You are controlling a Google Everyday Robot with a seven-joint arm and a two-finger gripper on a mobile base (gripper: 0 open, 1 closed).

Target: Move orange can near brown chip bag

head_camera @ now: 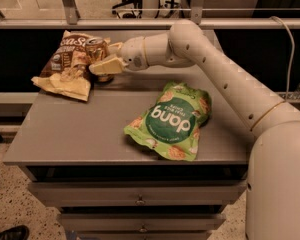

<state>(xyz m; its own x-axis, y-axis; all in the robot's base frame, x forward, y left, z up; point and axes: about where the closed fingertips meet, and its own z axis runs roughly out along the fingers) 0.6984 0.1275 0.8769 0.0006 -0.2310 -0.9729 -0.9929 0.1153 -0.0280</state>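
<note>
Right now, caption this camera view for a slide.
Gripper releasing the orange can right beside the brown chip bag on the table; green dang bag lies apart.

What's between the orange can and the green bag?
Camera view: only bare tabletop. The claw is releasing the orange can beside the brown chip bag.

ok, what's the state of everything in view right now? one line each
orange can: upright, between the open gripper fingers, at the brown chip bag's right edge.
gripper: back left, opening around the orange can.
brown chip bag: lying crumpled, back left corner.
green dang bag: lying flat, label up, apart from the gripper.
top drawer: shut.
</note>
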